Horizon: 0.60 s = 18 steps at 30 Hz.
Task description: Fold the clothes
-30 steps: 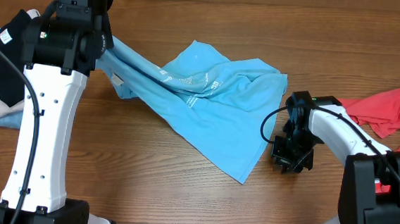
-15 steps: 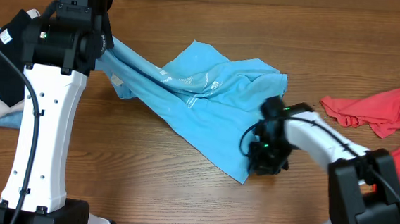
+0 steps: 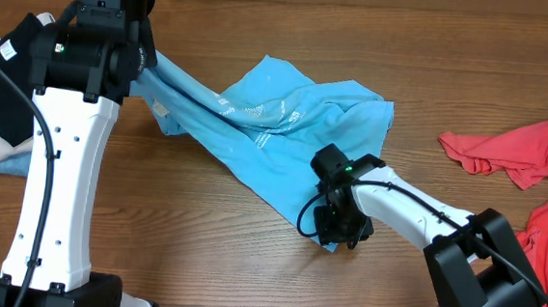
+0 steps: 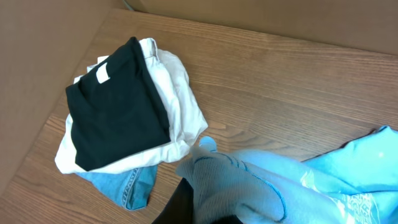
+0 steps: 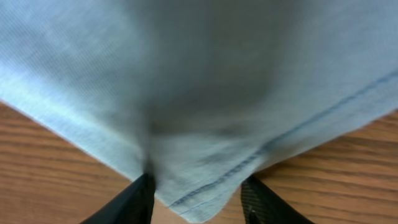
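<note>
one wooden table (image 3: 199,255) bears it all: the sky-blue t-shirt (image 3: 285,135) sprawls crumpled across its middle, the coral-red t-shirt (image 3: 535,152) lies bunched at the right edge, and a stack of folded clothes (image 4: 118,118) sits far left. the left gripper (image 4: 186,208) is clamped on a gathered end of the blue shirt at upper left, while the right gripper (image 5: 199,202) stands with fingers (image 5: 134,202) parted, the shirt's near hemmed corner between them, not pinched.

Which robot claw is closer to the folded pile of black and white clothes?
Left. The left gripper clamps one end of the light sky-blue T-shirt right beside the black-and-white clothes pile; the right gripper straddles that shirt's opposite corner, far away.
</note>
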Motion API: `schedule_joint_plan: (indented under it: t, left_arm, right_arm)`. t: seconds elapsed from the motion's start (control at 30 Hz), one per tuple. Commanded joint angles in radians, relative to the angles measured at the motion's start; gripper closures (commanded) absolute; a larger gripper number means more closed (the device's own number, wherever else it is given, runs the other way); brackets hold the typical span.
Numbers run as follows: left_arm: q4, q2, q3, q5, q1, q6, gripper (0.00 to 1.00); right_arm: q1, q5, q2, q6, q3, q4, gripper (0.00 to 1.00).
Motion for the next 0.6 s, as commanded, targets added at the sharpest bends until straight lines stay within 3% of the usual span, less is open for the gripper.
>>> schedule_joint_plan:
  t: [0.0, 0.23, 0.5, 0.57]
  left_arm:
    - [0.001, 0.006, 0.015, 0.002, -0.004, -0.013, 0.94]
    - [0.001, 0.006, 0.015, 0.002, -0.004, -0.013, 0.94]
    - [-0.006, 0.006, 0.015, 0.002, -0.004, -0.014, 0.94]
    - [-0.010, 0.006, 0.015, 0.002, -0.004, -0.014, 0.94]
  right_arm:
    - [0.014, -0.003, -0.019, 0.013, -0.005, 0.005, 0.50]
    - [0.014, -0.032, -0.019, 0.014, -0.005, 0.000, 0.43]
    - [0.021, -0.055, -0.019, 0.014, -0.007, 0.004, 0.45]
    - [0.028, -0.055, -0.019, 0.020, -0.017, 0.022, 0.49]
